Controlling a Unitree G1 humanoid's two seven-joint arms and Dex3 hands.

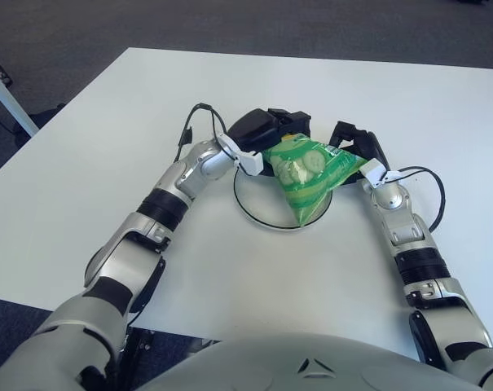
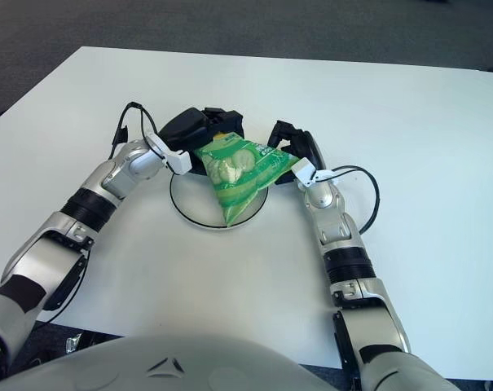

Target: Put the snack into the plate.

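1. My left robot hand point(image 1: 266, 130) pinches the top left corner of the snack bag point(image 1: 305, 174), so the bag hangs over the plate point(image 1: 254, 213).
2. My right robot hand point(image 1: 356, 138) stays open beside the top right corner, not gripping it.
3. Bag's long axis: wide end away from me, narrow end toward me, over the plate's near rim.
4. Plate sits on the white tabletop point(image 1: 83, 163).

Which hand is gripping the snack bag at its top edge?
The left hand, the black one above the plate, grips the green snack bag at its top edge. The right hand is at the bag's right corner instead.
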